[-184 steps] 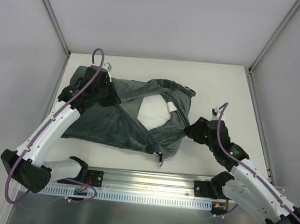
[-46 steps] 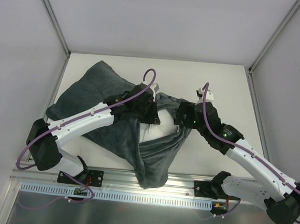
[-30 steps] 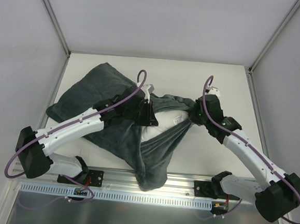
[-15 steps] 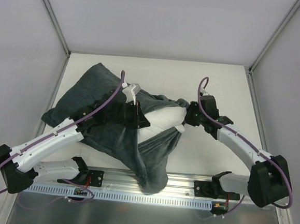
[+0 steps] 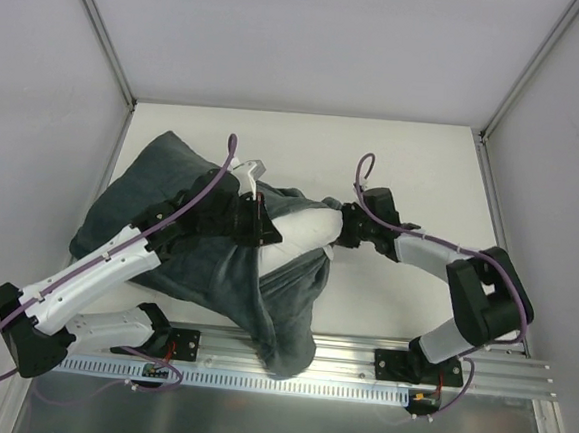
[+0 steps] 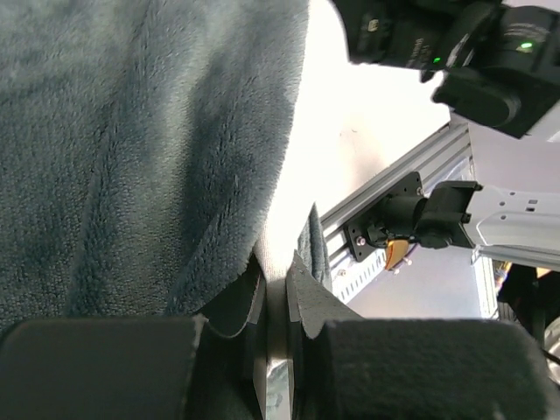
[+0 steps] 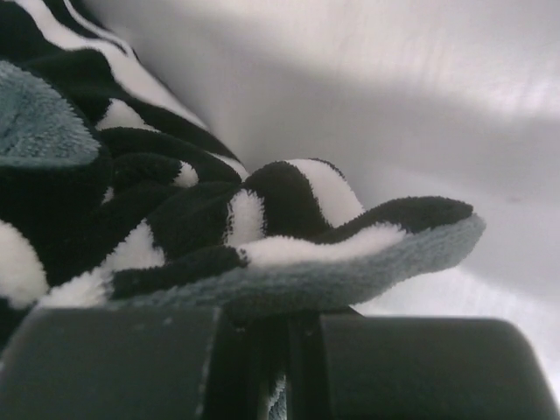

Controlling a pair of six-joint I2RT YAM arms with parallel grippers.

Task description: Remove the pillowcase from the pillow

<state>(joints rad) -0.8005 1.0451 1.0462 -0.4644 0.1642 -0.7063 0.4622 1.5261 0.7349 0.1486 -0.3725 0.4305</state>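
Observation:
The white pillow (image 5: 303,234) lies mid-table, its right end bare and the rest inside the dark grey-green fleece pillowcase (image 5: 162,181). A flap of the case trails down over the front rail. My left gripper (image 5: 265,232) sits at the pillow's left side, shut on a pinch of white pillow fabric (image 6: 278,238); in the left wrist view my left gripper (image 6: 276,278) has the pillowcase (image 6: 131,131) draped beside it. My right gripper (image 5: 341,231) is at the pillow's right end. In the right wrist view my right gripper (image 7: 289,322) is shut on the pillowcase hem (image 7: 289,282), whose inner side is black-and-white striped.
An aluminium rail (image 5: 359,354) runs along the table's near edge, with the arm bases on it. White enclosure walls and metal posts (image 5: 101,36) close in the back and sides. In the left wrist view the right arm (image 6: 437,44) and its base mount (image 6: 411,219) show.
Both grippers have moved left over the last second, the right one closing in on the pillow's end. The bulk of the pillowcase has slid left and more white pillow shows.

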